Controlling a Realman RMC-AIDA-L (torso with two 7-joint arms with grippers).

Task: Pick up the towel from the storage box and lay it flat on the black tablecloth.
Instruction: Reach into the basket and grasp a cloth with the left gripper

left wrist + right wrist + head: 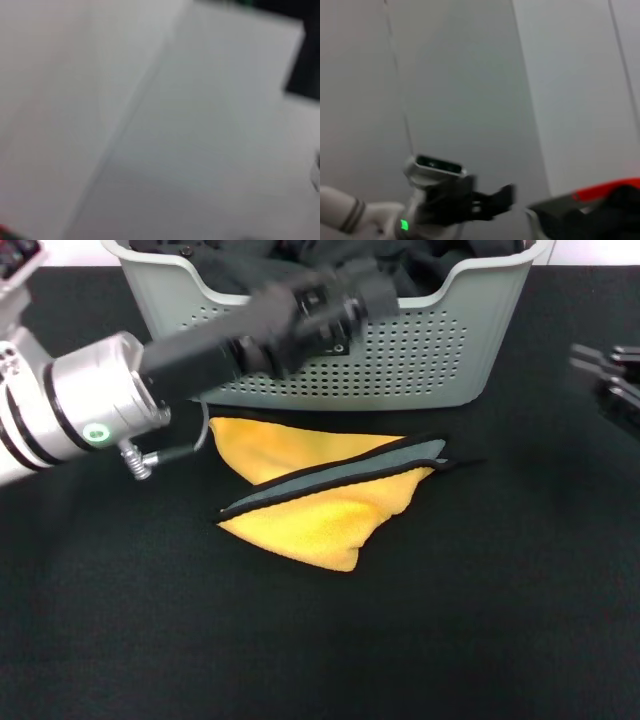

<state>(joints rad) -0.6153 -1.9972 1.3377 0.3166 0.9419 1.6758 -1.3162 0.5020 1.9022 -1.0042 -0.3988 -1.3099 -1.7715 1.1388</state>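
The towel [318, 502] lies folded on the black tablecloth [480, 620], just before the box [420, 350]. The left claw [375, 292] hangs above the box rim, its state impossible to tell. Spreading remains.

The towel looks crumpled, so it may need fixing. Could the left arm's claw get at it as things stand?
Probably yes. The towel lies folded on the black tablecloth in front of the storage box, with nothing on it. The left claw is above the box's front rim, just beyond the towel.
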